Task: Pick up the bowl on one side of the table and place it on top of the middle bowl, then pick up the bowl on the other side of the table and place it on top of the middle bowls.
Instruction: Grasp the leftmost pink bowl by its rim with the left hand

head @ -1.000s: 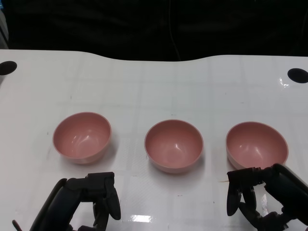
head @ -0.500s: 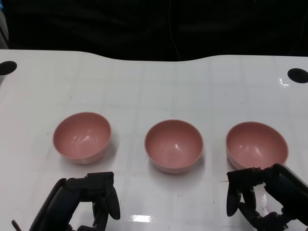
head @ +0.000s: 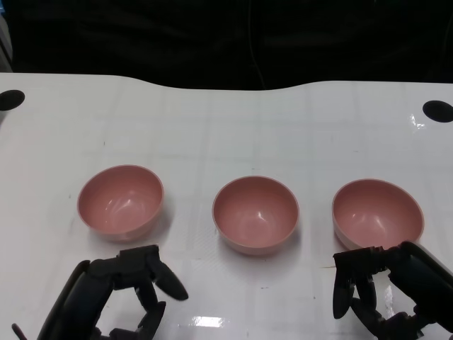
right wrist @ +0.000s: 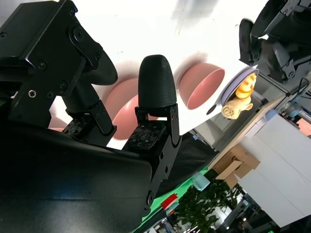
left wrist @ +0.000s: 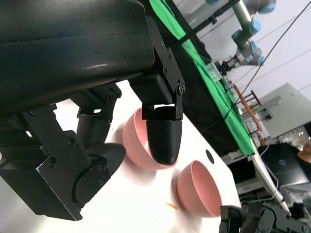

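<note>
Nearest, left hand (head: 131,294) and right hand (head: 371,287), both empty, the left's fingers slightly open, the right's nearly closed, hovering over the white tabletop (head: 226,127). Just beyond, three pink bowls in a row, all upright and apart: left bowl (head: 120,201), middle bowl (head: 255,214), right bowl (head: 377,211) just ahead of the right hand's fingertips.

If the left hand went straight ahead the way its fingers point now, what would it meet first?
Most likely the left pink bowl: the left hand is open just short of its near wall. Depth is unclear.
</note>
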Controlling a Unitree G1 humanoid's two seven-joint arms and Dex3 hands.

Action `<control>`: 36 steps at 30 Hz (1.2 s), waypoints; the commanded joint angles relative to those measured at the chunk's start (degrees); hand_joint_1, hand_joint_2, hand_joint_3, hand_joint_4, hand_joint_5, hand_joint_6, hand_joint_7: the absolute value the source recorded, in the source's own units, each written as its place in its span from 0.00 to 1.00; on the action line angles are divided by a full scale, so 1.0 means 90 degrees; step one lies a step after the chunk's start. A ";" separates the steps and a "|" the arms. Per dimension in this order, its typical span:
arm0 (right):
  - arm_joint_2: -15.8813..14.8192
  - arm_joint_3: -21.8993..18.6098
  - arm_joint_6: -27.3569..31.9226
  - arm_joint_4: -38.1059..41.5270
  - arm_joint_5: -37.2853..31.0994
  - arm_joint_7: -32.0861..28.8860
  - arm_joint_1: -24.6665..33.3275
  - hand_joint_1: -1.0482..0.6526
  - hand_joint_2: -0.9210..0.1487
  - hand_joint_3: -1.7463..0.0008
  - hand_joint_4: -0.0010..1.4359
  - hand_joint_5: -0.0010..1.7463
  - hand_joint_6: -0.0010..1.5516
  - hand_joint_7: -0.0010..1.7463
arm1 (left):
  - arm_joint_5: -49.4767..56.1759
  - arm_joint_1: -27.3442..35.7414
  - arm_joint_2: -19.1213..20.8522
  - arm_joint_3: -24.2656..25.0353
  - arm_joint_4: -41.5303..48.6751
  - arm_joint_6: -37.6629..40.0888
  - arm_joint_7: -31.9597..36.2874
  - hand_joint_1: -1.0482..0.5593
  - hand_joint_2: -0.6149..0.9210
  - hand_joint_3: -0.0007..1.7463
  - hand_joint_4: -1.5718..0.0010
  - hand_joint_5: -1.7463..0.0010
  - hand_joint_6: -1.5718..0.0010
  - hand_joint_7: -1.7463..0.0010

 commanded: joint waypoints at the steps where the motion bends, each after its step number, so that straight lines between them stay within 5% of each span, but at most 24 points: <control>1: -0.0047 -0.0007 0.0029 -0.0069 0.0025 -0.0030 0.0061 0.71 0.71 0.11 0.65 0.99 0.58 0.75 | 0.0252 0.0155 0.0087 0.0111 -0.0406 0.0359 0.0180 0.62 0.74 0.48 0.62 0.35 0.57 0.67; 5: -0.0037 -0.0007 0.0096 -0.0143 -0.0035 -0.0051 0.0086 0.71 0.71 0.11 0.65 1.00 0.58 0.75 | 0.0864 0.0262 0.0204 0.0204 -0.0958 0.0816 0.0329 0.57 0.90 0.18 0.66 0.51 0.61 0.87; 9: -0.0019 0.0004 0.0074 -0.0131 0.0006 -0.0040 0.0093 0.71 0.71 0.10 0.65 1.00 0.58 0.75 | 0.1818 0.0304 0.0231 0.0360 -0.1471 0.1136 0.0753 0.50 0.96 0.06 0.67 0.52 0.60 0.93; 20: -0.0035 -0.0010 0.0137 -0.0194 0.0033 -0.0012 0.0128 0.72 0.70 0.11 0.65 0.99 0.58 0.75 | 0.4106 0.0082 0.0545 0.0324 -0.2595 0.2658 0.0726 0.45 0.96 0.00 0.70 0.66 0.62 0.98; 36: 0.0001 0.0026 0.0256 -0.0343 -0.0026 -0.0031 0.0198 0.70 0.70 0.10 0.64 1.00 0.57 0.75 | 0.6161 -0.1577 0.0766 -0.0773 -0.0655 0.4119 0.1179 0.37 0.98 0.00 0.71 0.74 0.69 1.00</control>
